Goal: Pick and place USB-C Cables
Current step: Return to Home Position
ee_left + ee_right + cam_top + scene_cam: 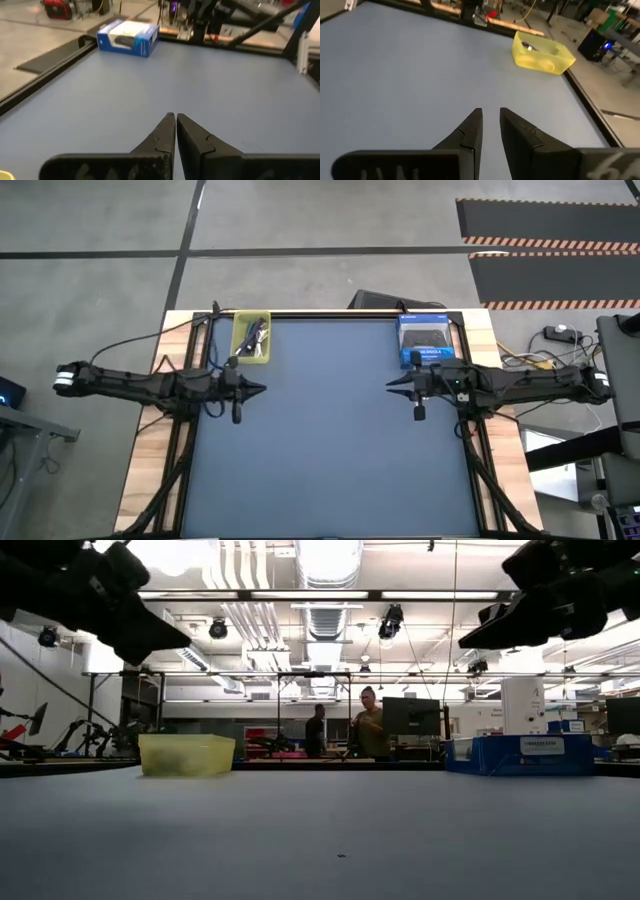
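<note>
I judge the USB-C cables [257, 333] to be light, floppy bundles that would snag rather than slide, so I'd pinch one across its bundled middle. They lie inside the yellow bin [250, 360]. My left gripper [263, 389] hangs just beside the bin, fingers pressed together on nothing. My right gripper [389, 387], well apart from the bin, is narrowly parted and empty.

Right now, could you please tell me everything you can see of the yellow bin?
The bin is a rectangular tub of see-through yellow plastic, open at the top, with rounded corners. It stands upright on the blue mat at the far left corner, beside the left arm. A tangle of thin cables lies inside. Neither arm touches it.
</note>
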Available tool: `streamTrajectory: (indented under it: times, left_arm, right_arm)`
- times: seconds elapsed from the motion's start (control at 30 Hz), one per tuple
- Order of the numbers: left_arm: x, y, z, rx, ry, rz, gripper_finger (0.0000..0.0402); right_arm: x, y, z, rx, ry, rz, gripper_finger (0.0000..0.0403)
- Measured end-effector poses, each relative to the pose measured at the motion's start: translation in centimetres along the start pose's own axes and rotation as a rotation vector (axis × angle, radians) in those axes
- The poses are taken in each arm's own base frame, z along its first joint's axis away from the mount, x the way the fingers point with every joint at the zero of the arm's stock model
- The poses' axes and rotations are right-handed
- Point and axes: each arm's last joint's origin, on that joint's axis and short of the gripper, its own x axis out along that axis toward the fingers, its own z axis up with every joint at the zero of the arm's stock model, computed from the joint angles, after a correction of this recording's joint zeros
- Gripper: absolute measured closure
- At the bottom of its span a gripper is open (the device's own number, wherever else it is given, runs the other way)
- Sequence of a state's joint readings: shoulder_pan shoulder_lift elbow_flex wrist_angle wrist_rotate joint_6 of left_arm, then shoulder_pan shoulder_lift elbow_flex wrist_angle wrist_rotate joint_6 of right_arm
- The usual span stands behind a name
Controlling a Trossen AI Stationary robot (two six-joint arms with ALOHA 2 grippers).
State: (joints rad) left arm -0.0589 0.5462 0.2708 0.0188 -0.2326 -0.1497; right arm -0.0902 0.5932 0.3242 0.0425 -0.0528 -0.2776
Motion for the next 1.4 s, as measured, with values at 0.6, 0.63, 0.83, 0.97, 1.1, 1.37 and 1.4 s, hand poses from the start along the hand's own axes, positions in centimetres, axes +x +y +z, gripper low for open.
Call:
streamTrajectory:
  times: [0.6,0.63,0.83,0.97,1.1,1.37,1.4]
  left_arm:
    - [-2.8,1.2,-4.8,-0.043,-0.234,-0.099,0.0401]
    - [-2.9,1.2,-4.7,-0.042,-0.254,-0.116,0.0401]
    - [-3.1,1.0,-4.5,0.037,-0.284,-0.177,0.0401]
    - [-2.9,0.9,-4.6,0.083,-0.272,-0.17,0.0401]
    - [-2.8,0.9,-4.7,0.086,-0.261,-0.168,0.0401]
    - [-2.7,0.9,-4.8,0.088,-0.248,-0.167,0.0401]
    - [-2.7,0.9,-4.8,0.088,-0.248,-0.167,0.0401]
  right_arm:
    - [-4.8,0.8,-1.7,0.032,-0.293,-0.077,0.0346]
    - [-4.9,0.8,-1.9,0.032,-0.302,-0.079,0.0346]
    - [-5.7,0.9,-2.2,0.01,-0.378,-0.102,0.0346]
    - [-6.2,1.1,-2.7,-0.02,-0.434,-0.125,0.0346]
    - [-6.1,1.2,-3.0,-0.026,-0.452,-0.126,0.0346]
    - [-5.4,1.4,-3.7,-0.122,-0.529,-0.152,0.0347]
    - [-5.3,1.4,-3.8,-0.119,-0.527,-0.146,0.0347]
